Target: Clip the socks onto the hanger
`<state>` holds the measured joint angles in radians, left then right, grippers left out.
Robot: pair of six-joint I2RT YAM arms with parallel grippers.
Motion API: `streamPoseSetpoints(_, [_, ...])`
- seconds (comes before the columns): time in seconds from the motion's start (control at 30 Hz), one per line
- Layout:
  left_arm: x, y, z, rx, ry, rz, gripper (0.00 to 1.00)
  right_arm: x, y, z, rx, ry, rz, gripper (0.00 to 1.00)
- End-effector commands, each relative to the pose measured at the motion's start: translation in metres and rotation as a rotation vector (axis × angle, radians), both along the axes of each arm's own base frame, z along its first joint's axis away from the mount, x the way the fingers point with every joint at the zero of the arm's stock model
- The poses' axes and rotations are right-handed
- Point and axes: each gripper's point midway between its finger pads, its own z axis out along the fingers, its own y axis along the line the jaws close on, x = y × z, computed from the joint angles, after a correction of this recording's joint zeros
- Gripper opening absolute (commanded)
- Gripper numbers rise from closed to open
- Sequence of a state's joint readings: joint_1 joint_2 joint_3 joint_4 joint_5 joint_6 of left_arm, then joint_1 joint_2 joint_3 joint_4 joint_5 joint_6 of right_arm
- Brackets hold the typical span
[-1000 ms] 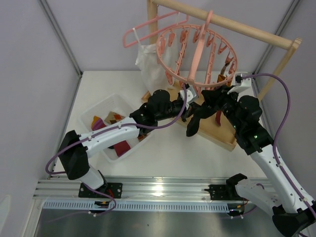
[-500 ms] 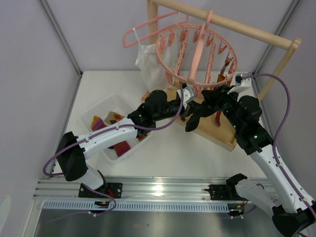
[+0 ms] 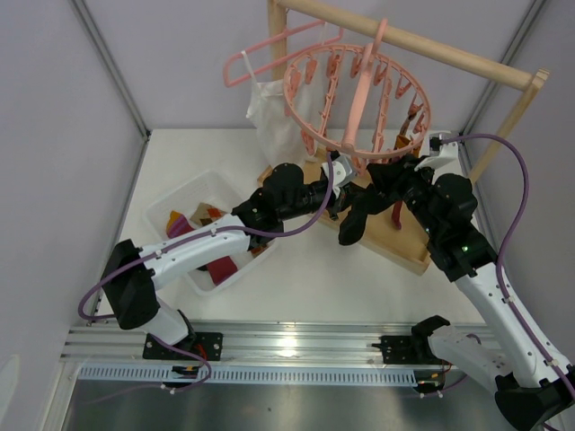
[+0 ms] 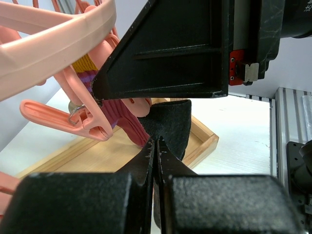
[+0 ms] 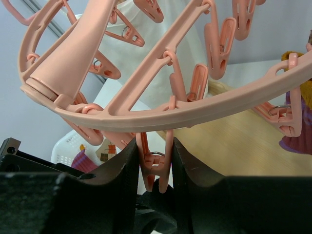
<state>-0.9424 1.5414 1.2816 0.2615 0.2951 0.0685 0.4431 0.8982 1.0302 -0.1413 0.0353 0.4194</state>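
Observation:
The round pink hanger hangs from a wooden bar. My right gripper is under its front rim, shut on one dangling pink clip, with a finger on each side of it. My left gripper is shut on a black sock and holds it just below that clip; in the top view the sock droops over the wooden base. A purple sock with a yellow cuff hangs from a clip on the hanger's right. More socks, maroon and tan argyle, lie in the white bin.
A thin pink coat hanger with a white camisole hangs on the same bar, left of the round hanger. The rack's wooden base tray lies under both grippers. Grey walls close in left and right.
My left gripper has shifted slightly up, bringing the black sock closer under the clip. The right gripper has stayed on the clip.

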Motion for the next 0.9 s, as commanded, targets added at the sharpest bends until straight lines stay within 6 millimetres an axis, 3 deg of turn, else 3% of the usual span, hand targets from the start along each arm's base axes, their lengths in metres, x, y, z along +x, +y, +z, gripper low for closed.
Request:
streamPoseSetpoints(0.0, [-0.007,-0.001,0.036,-0.087,-0.047,-0.021,0.01,-0.001,0.005,0.011,0.038,-0.029,0.023,0.00])
streamPoseSetpoints(0.43, [-0.003,-0.008,0.033,-0.091,-0.031,-0.019,0.01,-0.006,0.012,0.017,0.065,-0.034,0.069,0.00])
streamPoseSetpoints(0.87, [-0.014,-0.002,0.051,-0.149,-0.043,-0.049,0.01,-0.003,0.011,0.011,0.056,-0.018,0.061,0.00])
